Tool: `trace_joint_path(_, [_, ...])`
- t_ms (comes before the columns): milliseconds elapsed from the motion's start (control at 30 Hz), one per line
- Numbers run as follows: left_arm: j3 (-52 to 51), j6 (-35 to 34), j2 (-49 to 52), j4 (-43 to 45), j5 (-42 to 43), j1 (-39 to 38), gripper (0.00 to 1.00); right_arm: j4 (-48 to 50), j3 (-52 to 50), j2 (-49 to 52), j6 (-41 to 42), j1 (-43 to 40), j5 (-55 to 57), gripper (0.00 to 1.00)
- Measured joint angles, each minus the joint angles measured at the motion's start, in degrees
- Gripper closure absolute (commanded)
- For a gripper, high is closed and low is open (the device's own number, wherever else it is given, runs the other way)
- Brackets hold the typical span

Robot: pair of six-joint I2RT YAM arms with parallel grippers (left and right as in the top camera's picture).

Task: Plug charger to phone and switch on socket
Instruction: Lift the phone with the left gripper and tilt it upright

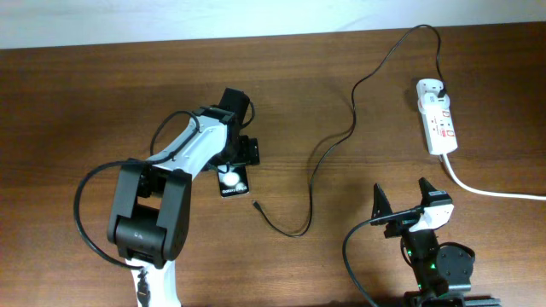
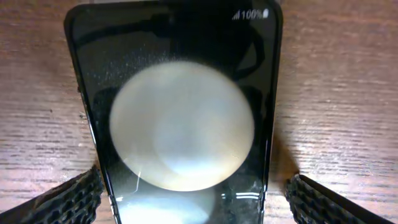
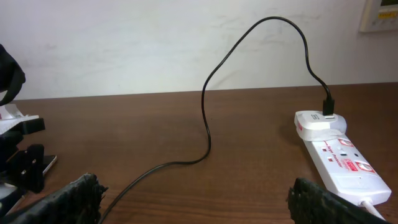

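Plainly, the socket (image 3: 339, 158) lies on brown table (image 3: 249, 130), white wall (image 3: 124, 43) behind.

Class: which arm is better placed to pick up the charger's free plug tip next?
Probably right: the right gripper is open and unoccupied, while the left gripper straddles the phone. The charger tip lies between them.

The tabletop (image 1: 85, 102) is dark brown with fine wood grain. The phone (image 1: 232, 181) is glossy black with a pale white round spot and small white text. The charger (image 3: 203, 106) is black. The socket (image 1: 437, 119) is white with red marks, and its thick cord (image 1: 486, 189) is white.
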Motion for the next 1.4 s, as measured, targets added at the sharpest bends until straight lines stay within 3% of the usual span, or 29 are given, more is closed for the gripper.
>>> trace_joint_path(267, [0.0,0.1,0.0,0.5,-0.2,-0.1,0.02,0.0,0.0,0.0,0.0,0.0,0.0,0.01])
trace_joint_path(333, [0.0,0.1,0.0,0.4,-0.1,-0.1,0.12,0.0,0.0,0.0,0.0,0.0,0.0,0.01])
trace_joint_path(467, [0.0,0.3,0.0,-0.1,0.1,-0.1,0.16,0.0,0.0,0.0,0.0,0.0,0.0,0.01])
trace_joint_path(500, [0.0,0.3,0.0,-0.1,0.1,-0.1,0.14,0.0,0.0,0.0,0.0,0.0,0.0,0.01])
trace_joint_path(533, [0.0,0.3,0.0,-0.1,0.1,-0.1,0.01,0.0,0.0,0.0,0.0,0.0,0.0,0.01])
trace_joint_path(633, [0.0,0.3,0.0,0.0,0.1,-0.3,0.01,0.0,0.0,0.0,0.0,0.0,0.0,0.01])
trace_joint_path(767, [0.0,0.3,0.0,-0.5,0.2,-0.3,0.16,0.0,0.0,0.0,0.0,0.0,0.0,0.01])
trace_joint_path(1000, [0.0,0.3,0.0,-0.5,0.3,-0.3,0.21,0.0,0.0,0.0,0.0,0.0,0.0,0.01])
trace_joint_path(1067, [0.0,0.3,0.0,-0.5,0.3,-0.3,0.18,0.0,0.0,0.0,0.0,0.0,0.0,0.01])
trace_joint_path(1100, [0.0,0.3,0.0,-0.5,0.3,-0.3,0.06,0.0,0.0,0.0,0.0,0.0,0.0,0.01])
trace_joint_path(1133, [0.0,0.3,0.0,-0.4,0.3,-0.3,0.01,0.0,0.0,0.0,0.0,0.0,0.0,0.01])
trace_joint_path(1400, [0.0,0.3,0.0,-0.3,0.4,-0.7,0.01,0.0,0.0,0.0,0.0,0.0,0.0,0.01])
